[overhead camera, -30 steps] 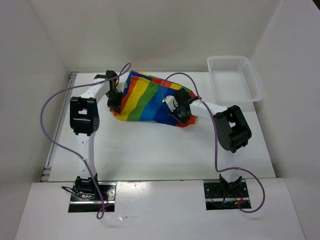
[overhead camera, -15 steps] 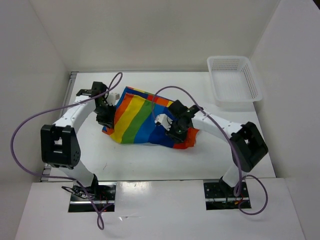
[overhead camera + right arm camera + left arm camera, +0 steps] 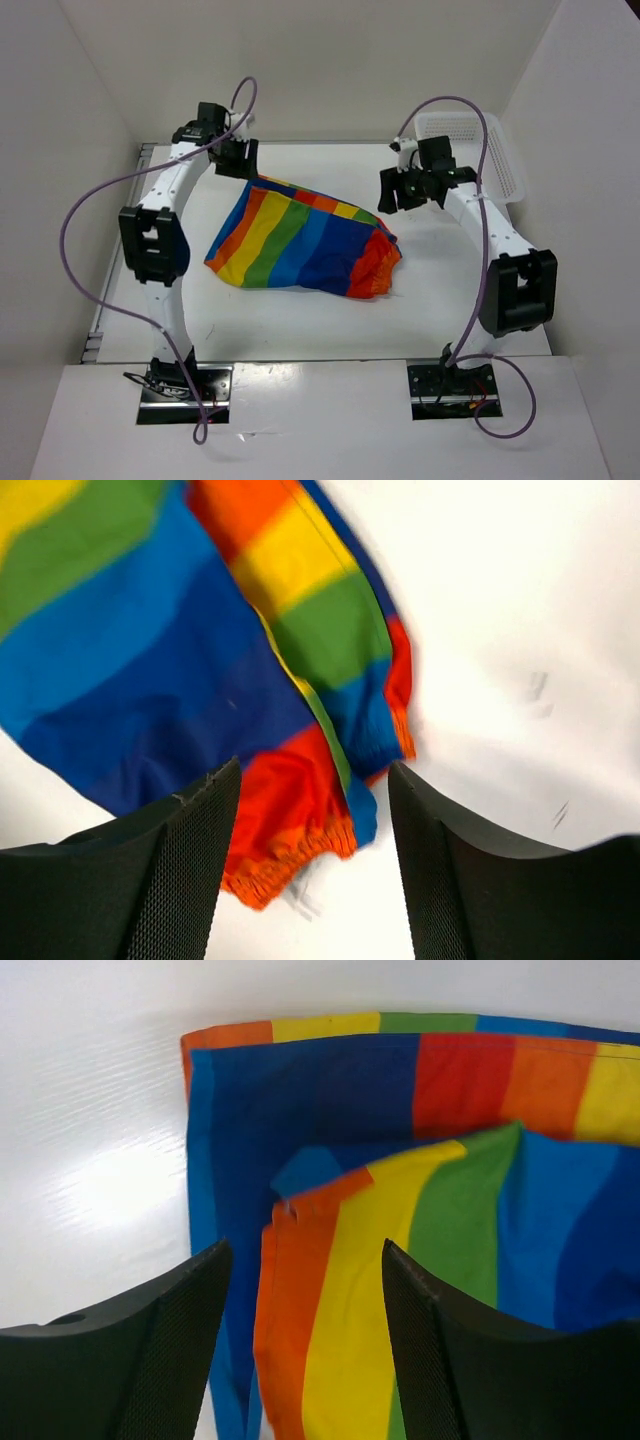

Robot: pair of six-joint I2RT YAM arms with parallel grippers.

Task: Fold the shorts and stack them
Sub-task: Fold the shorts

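Left claw (image 3: 235, 155): jaws spread wide, nothing between them, no cloth touched; raised above the table (image 3: 300, 315). Below and ahead of its fingers (image 3: 160, 1360), in the wrist view: the shorts (image 3: 450, 1210), lying flat. A folded upper layer of orange, yellow and green stripes sits directly under the gap. A blue layer shows beneath it, and a band of red, orange and yellow runs farther ahead. Bare white surface beside the left-hand finger.

Right claw (image 3: 400, 187): likewise wide open, gripping nothing, held clear of the cloth. Under its gap in the wrist view: the red end of the garment with a gathered orange edge. Blue, green and yellow stripes run away ahead of the fingers, with bare table on the other side.

From above: shorts folded into a rough fan, spread between the two claws, nearer the arm bases than either, and apart from both. White mesh basket (image 3: 505, 165) just beyond the right claw's wrist, on its outer side.
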